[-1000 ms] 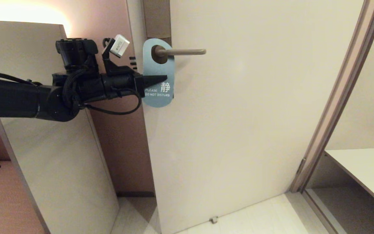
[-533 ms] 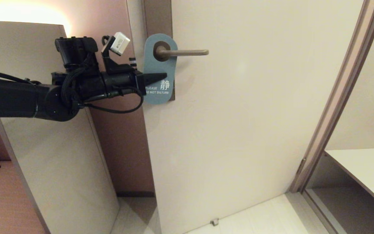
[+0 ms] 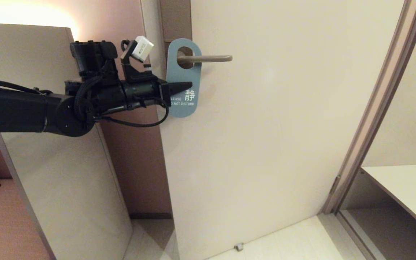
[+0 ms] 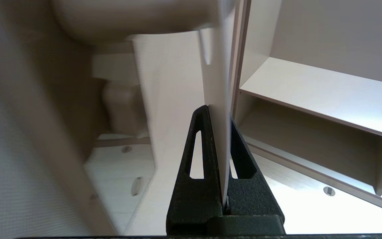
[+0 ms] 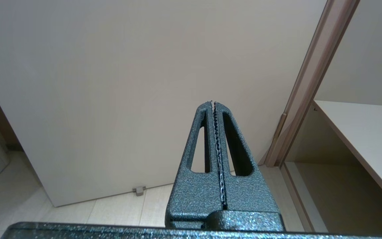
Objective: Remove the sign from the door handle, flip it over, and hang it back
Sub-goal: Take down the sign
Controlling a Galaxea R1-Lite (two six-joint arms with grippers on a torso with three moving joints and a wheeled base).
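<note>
Cream door [image 3: 265,144] behind, brown frame [image 3: 377,108] and pale shelf [image 3: 406,187] off to the right. Teal sign [image 3: 182,77] looped over door handle [image 3: 204,58], teal face outward. Left gripper [image 3: 188,85] pinched flat on the sign's lower half. Right gripper [image 5: 213,103] parked low facing the door, pressed together, holding nothing.

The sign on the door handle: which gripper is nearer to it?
Left. The left gripper is shut on the sign, which still hangs by its hole on the door handle. The right gripper is shut, empty, pointing at the lower door, away from the sign.
</note>
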